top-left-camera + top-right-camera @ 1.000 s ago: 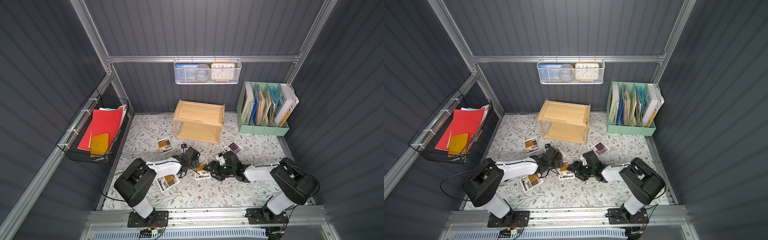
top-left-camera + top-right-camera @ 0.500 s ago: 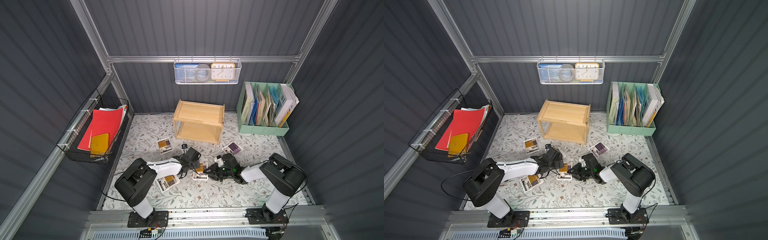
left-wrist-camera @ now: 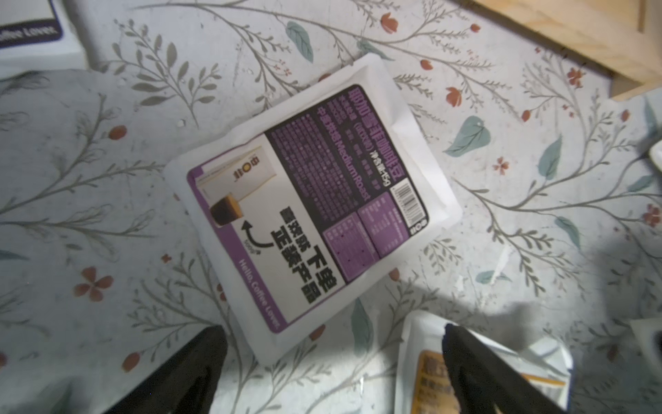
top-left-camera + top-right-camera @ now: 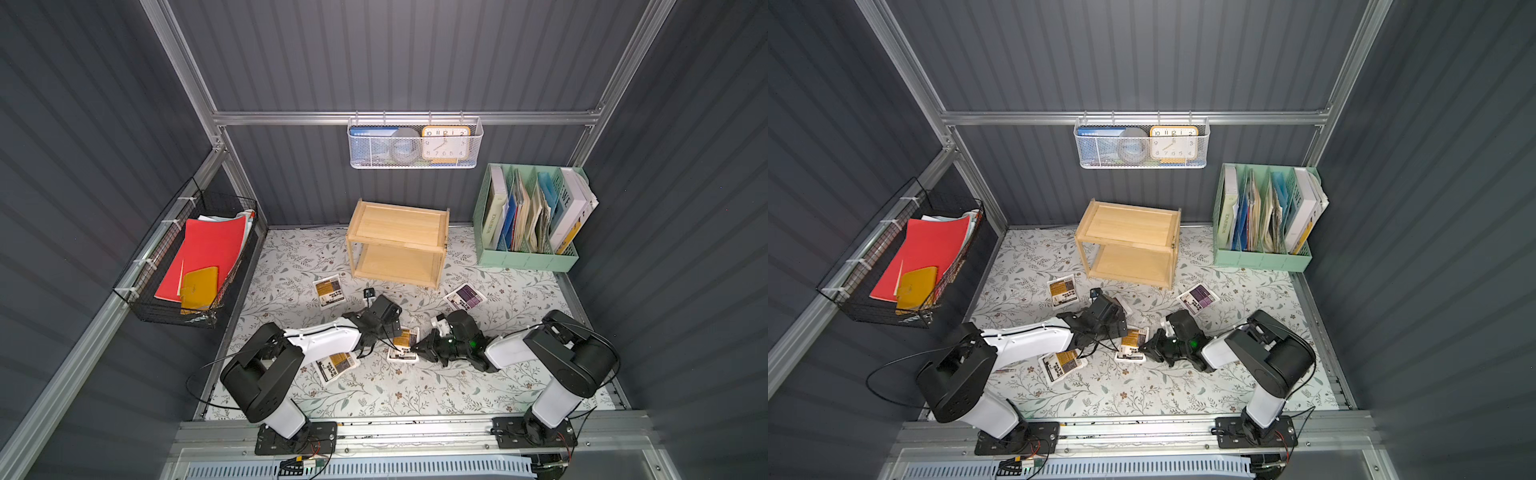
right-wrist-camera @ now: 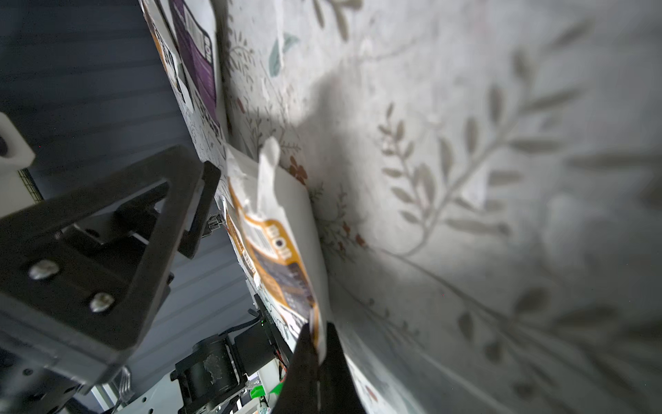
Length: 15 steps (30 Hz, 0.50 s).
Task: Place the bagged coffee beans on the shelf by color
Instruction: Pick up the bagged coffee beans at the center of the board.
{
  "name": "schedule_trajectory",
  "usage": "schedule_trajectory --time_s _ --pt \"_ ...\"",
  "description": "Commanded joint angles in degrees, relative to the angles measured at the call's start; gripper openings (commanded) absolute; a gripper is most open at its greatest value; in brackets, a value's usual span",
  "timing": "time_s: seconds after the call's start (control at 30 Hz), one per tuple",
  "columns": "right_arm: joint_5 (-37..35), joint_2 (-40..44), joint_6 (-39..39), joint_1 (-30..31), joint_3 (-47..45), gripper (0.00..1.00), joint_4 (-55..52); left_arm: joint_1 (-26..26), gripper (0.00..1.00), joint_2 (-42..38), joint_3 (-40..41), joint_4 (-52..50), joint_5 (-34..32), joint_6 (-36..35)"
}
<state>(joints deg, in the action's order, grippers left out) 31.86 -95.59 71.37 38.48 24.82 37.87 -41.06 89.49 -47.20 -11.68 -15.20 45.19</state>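
**Surface and room.** The desk [image 4: 415, 395] carried a floral-print covering. Dark ribbed walls on an aluminium frame closed it in on three sides. A black wire basket [image 4: 187, 266] hung on the left wall over the desk's left edge. A white mesh basket [image 4: 415, 143] hung on the rear wall above the shelf [image 4: 399, 243]. The shelf stood at rear centre, and a mint file organizer [image 4: 525, 232] stood in the rear right corner.

**Task items.** All visible pouches lay on the desk, in front of the shelf.
- The rear yellow-label pouch [image 4: 329, 291] lay near the shelf's left post.
- The front yellow-label pouch [image 4: 336, 366] lay partly under the left arm.
- The right purple-label pouch [image 4: 464, 297] lay near the shelf's right post.
- The second purple-label pouch [image 3: 311, 200] lay flat beneath the left wrist.

**Pincers.**
- The left pincer [image 3: 333, 331] was released, its fingers spread wide at that pouch's near edge.
- The right pincer [image 5: 317, 344] was clenched on an edge of the centre yellow-label pouch [image 4: 404, 344], between both arms.

**Open room.** Bare desk showed in a broad band along the front edge. More showed between the right arm and the organizer.
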Motion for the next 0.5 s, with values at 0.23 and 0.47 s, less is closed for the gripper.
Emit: schedule_trajectory --time_s 0.23,0.47 --pt "-3.6 16.2 -3.4 0.0 1.4 0.0 -17.6 -0.1 1.0 -10.4 -7.0 -9.7 -0.4 0.3" --pt "-6.9 25.7 -7.0 -0.4 7.7 0.0 -31.5 1.9 1.0 -13.6 -13.3 -13.4 -1.7 -2.1"
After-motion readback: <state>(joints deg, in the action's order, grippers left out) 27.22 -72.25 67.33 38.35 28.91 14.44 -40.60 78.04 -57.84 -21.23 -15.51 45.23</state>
